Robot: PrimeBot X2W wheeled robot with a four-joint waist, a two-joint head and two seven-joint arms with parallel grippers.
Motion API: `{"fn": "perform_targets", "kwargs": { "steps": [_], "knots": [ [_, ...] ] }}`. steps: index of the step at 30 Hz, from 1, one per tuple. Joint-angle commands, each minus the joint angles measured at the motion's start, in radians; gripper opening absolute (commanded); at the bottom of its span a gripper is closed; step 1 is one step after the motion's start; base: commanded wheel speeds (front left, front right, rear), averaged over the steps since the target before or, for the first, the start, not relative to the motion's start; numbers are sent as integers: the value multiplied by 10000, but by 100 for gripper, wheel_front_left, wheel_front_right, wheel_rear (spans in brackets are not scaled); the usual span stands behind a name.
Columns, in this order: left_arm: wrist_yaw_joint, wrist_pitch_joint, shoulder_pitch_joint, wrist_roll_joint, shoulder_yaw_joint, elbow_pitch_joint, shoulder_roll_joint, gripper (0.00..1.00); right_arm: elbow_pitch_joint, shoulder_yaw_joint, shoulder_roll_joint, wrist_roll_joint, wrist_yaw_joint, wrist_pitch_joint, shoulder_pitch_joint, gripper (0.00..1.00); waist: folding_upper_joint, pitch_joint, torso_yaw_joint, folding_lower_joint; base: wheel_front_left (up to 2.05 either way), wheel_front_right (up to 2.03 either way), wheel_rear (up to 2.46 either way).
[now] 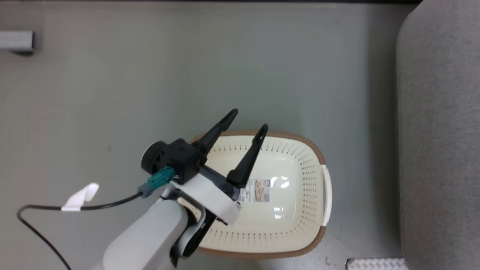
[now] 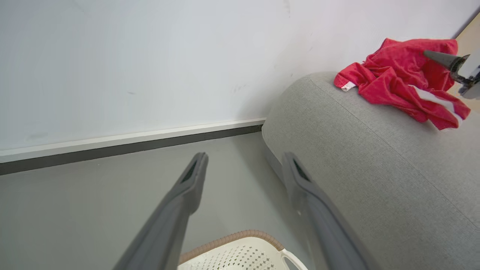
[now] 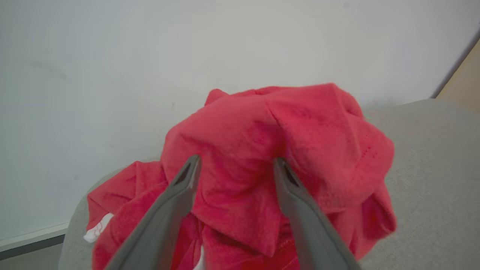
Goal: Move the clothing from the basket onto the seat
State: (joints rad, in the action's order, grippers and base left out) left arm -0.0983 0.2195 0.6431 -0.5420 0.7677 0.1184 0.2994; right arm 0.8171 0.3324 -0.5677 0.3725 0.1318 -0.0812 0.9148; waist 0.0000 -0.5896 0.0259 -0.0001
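**Desk:** Which step is this?

**Operator:** The drop-off, as I read it. My right end effector (image 3: pixel 235 161) hangs over the seat (image 3: pixel 431 150), jaws apart, released and gripping nothing. The clothing (image 3: pixel 240 142) lies heaped on the seat's rounded end. It bulges up between the two fingers and just beyond them, touching or very nearly.

**Desk:** And the rest?

**Operator:** The basket (image 1: pixel 307 187) stands on the floor just beside the seat. Its bottom shows a label and no red, so I judge the load delivered. My left end effector (image 1: pixel 249 120) hangs off the seat on that side, spread wide, empty. The next move calls for lifting the right one straight up off the seat without snagging a fold.
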Motion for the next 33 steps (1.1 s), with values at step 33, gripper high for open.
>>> {"fn": "perform_targets", "kwargs": {
  "steps": [33],
  "knots": [
    [-524,449,-6453,540,-3883,1153,-600,100,-7058,-2012,4517,-2206,-25,-1840,-10843,100,0,6470,-1349,1,0,0,0]
  ]
}}
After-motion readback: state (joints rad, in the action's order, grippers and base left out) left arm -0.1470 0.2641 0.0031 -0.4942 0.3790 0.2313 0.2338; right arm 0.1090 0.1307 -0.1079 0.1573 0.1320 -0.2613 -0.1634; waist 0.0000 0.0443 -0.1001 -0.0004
